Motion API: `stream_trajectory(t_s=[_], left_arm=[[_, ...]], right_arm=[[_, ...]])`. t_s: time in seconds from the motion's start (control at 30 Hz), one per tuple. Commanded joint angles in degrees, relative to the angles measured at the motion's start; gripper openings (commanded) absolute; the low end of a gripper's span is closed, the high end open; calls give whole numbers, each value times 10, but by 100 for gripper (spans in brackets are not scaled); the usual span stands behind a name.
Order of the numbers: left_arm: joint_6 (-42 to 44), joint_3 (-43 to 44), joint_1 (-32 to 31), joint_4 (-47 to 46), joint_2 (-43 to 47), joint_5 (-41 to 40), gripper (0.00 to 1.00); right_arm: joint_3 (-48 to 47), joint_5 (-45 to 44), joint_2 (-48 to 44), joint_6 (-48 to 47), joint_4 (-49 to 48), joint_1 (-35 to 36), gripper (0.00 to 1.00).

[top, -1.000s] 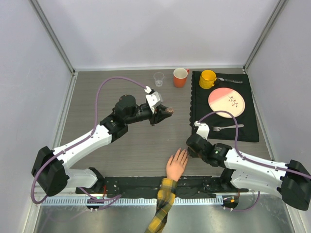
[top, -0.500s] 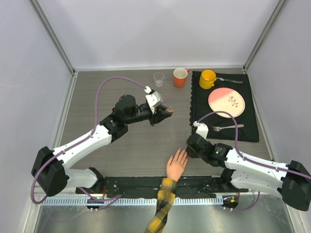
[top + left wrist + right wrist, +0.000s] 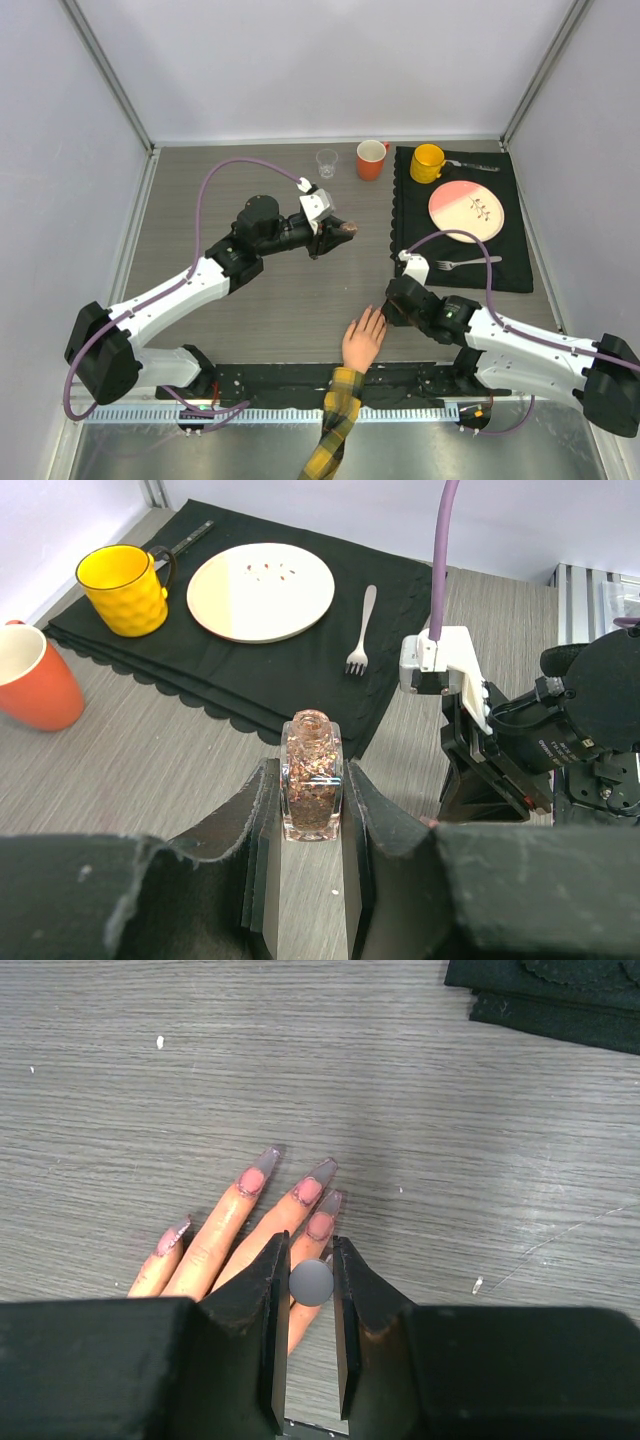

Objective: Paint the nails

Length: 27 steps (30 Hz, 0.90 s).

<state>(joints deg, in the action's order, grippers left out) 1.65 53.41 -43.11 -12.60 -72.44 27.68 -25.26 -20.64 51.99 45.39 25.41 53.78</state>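
- Near the table's [image 3: 300, 300] front edge, centre: the fake hand [image 3: 363, 338] lies palm down, wrist toward the arm bases. Its fingers point away and tilt a little to the robot's right.
- Nails [image 3: 318, 1172]: long, translucent, pinkish at the base. Four show in the right wrist view, on fingers that run diagonally from lower left to upper right.
- Right gripper [image 3: 311, 1250]: jaws narrow, clamped on a small grey cap [image 3: 311, 1282] seen end-on. Judged to be the brush handle; the bristles are hidden beneath it.
- Key relation: this gripper sits directly over the fingers. The nail tips lie just ahead of its fingertips, along the fingers' long axis, and the nearest nail is just beyond the cap.
- Left gripper [image 3: 312, 805]: closed on an open polish bottle [image 3: 312, 770], glitter-filled and upright, held above mid-table well apart from the fake hand.
- Judgement: the right arm is nearer by far. The coming stroke should run outward along one finger's axis, from nail base to tip.
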Motion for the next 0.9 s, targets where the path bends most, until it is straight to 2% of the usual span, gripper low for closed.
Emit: stream_trajectory(t_s=[0.0,0.4,0.87], left_arm=[[2,15,-2,-24,19,9,0],[-2,17,-2,-25,14,14,0],[-3,18,-1,-25,14,17,0]], right_arm=[[2,-4,-8,18,9,-2,1],[3,-8,-28,23,32,-2,1],[5,13,-12,10,11,-2,1]])
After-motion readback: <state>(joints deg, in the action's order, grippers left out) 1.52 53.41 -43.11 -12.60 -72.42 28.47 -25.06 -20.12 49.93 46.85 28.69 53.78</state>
